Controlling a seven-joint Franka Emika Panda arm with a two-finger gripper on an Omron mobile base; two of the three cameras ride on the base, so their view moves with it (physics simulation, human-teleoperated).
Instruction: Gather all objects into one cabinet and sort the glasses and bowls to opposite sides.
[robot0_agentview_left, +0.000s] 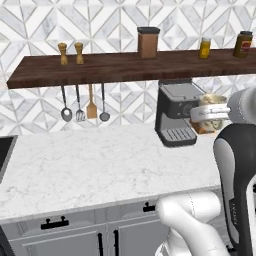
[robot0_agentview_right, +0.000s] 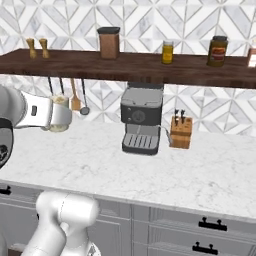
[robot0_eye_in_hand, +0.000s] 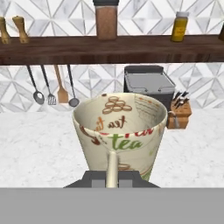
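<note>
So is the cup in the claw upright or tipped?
Upright: in the hand view the cup has its open rim on top, empty inside, handle pinched below.

A shelf runs along the wall above the counter. On it, from left: 2 grinders, canister, 2 jars. Utensils hang under it at left. On the counter, the coffee machine stands left of the knife block. The cup is above the counter, before the machine.

The cream printed ceramic cup bears the word "tea" in green letters on its outer wall. Above it, brown script reads "tea".
</note>
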